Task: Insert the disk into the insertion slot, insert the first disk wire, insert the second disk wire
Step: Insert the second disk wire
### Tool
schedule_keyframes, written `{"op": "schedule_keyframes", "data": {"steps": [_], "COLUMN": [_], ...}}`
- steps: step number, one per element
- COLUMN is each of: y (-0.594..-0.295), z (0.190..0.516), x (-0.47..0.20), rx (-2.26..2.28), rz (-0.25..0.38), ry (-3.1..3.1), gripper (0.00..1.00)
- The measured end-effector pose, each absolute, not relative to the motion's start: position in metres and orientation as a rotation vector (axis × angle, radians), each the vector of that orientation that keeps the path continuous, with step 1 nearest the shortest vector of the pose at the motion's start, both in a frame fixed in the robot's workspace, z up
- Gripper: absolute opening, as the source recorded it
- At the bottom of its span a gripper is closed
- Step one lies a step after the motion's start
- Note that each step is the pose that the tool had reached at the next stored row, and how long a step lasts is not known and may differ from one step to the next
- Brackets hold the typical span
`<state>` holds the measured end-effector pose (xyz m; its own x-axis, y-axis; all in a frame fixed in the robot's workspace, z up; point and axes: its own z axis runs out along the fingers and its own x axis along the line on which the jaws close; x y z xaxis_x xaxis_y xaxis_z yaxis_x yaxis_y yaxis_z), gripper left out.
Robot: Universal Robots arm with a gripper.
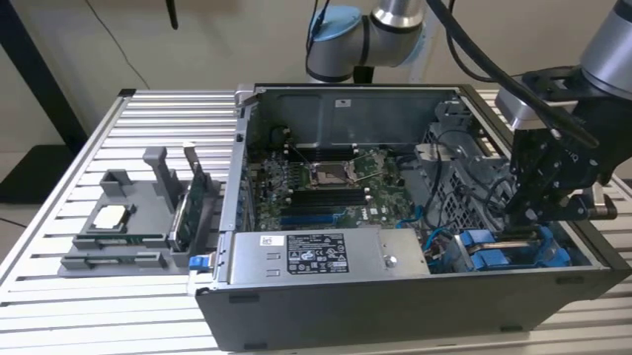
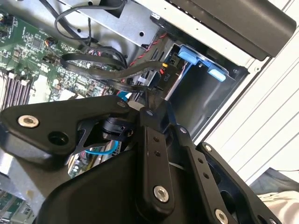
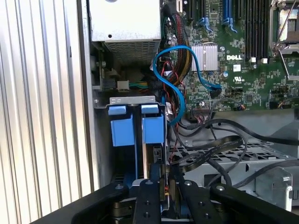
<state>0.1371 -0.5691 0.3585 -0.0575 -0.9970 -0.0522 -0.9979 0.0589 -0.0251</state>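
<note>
The disk point(image 3: 153, 133), silver with a bright blue carrier, sits in the insertion slot point(image 3: 132, 100), a grey bay at the case's lower corner. It lies beside a second blue carrier point(image 3: 122, 131). In the exterior view the blue carrier point(image 1: 486, 255) lies low on the exterior view's right, and my gripper point(image 1: 516, 235) reaches down onto its edge. In both wrist views the fingers point(image 3: 154, 196) stand close together at the disk's end. My gripper point(image 3: 166, 183) is part open beside a black wire connector point(image 2: 162, 72) with red and yellow leads.
The open computer case point(image 1: 395, 296) lies on a slatted metal table point(image 1: 99, 310). A grey power-supply box point(image 1: 316, 253) lies beside the bay. A blue cable point(image 3: 180, 79) and black cables point(image 3: 210, 149) loop over the motherboard point(image 1: 331, 185). A grey parts fixture point(image 1: 129, 222) stands at the exterior view's left.
</note>
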Motion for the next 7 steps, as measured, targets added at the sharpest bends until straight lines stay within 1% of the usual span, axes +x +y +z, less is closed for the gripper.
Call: {"op": "schedule_keyframes", "data": {"steps": [7], "y": [-0.5691], "z": [0.3597], "x": [0.1371], "rx": [-2.118], "rz": [0.027], "ry": [2.245], "gripper": [0.24]}}
